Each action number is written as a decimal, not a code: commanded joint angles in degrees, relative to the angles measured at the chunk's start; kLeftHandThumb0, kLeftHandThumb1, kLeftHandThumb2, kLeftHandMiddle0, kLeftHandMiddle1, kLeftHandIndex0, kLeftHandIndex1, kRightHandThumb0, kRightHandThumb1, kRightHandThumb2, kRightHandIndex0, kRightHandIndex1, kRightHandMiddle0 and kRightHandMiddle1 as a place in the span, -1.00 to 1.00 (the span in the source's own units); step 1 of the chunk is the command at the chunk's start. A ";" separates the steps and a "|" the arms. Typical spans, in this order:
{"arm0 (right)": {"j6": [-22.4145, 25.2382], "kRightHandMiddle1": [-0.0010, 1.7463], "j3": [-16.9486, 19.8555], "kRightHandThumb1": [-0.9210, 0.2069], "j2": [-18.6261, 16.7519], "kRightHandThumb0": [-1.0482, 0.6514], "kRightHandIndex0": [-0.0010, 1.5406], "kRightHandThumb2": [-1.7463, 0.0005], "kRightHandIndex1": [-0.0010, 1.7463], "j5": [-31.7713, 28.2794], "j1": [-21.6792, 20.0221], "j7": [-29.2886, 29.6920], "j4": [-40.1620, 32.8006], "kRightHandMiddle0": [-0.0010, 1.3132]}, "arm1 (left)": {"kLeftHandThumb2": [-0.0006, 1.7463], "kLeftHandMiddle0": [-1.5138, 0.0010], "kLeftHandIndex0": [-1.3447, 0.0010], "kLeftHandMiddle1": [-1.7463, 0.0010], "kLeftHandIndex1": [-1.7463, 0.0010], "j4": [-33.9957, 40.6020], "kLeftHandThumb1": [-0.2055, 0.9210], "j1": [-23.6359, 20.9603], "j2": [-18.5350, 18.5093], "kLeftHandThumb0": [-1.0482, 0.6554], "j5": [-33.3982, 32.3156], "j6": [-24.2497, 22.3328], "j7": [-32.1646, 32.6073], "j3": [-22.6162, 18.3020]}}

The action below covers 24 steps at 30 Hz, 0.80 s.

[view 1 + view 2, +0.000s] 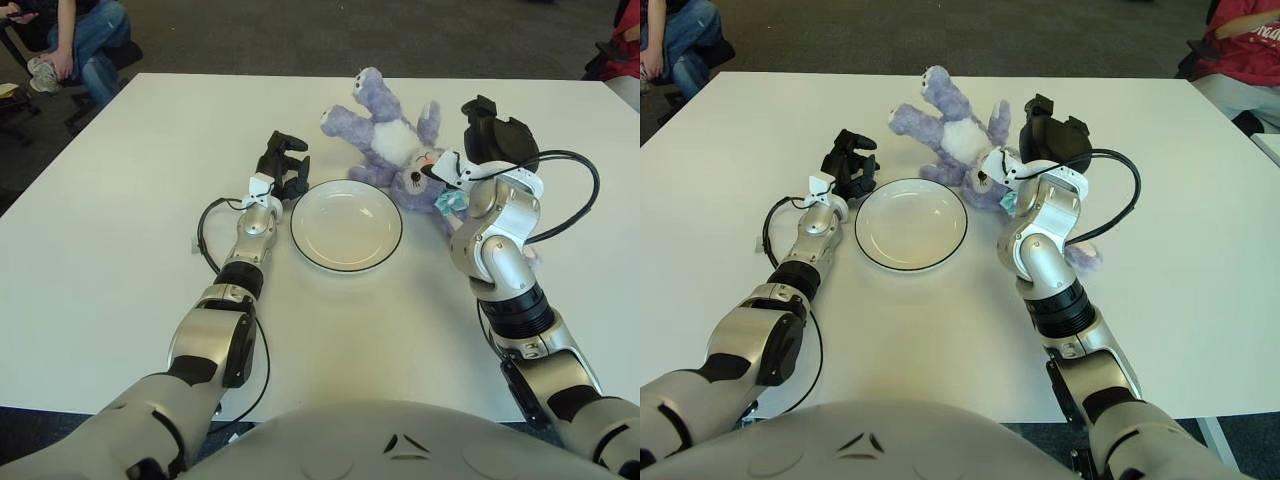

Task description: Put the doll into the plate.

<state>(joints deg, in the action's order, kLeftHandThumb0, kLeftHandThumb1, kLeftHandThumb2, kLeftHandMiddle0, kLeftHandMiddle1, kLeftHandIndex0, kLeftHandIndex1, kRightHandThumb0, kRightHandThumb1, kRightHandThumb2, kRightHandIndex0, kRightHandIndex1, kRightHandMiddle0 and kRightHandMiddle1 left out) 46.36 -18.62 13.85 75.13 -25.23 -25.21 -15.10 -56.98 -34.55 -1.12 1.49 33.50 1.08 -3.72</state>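
the purple doll (392,135) lies sprawled on the white surface (120,170) toward its far edge, just beyond the plate (346,225) and not in it. its head is nearest the plate's far right rim. the plate, white with a dark rim, sits near the middle of the surface. the right robot hand (495,140) hangs just right of the doll's head, over one of its limbs; whether its fingers are apart or together cannot be told. the left robot hand (283,165) shows just beside the plate's left rim, fingers half open, gripping nothing.
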 commanded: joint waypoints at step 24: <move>-2.29 -0.83 0.40 -0.86 -3.35 -0.81 -1.00 0.83 0.95 -0.46 0.61 -5.15 3.53 -1.00 | -0.17 0.69 0.68 -0.95 -0.95 -4.21 0.74 1.86 0.35 0.23 0.61 2.93 0.90 -0.06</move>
<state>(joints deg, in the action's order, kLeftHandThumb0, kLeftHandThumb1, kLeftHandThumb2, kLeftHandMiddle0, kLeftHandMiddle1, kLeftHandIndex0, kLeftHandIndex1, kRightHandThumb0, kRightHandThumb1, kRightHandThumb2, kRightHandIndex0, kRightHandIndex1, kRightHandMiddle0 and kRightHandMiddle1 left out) 43.38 -18.34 11.35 74.84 -24.02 -29.55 -12.74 -59.04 -35.48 -1.09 1.53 35.65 1.54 -3.99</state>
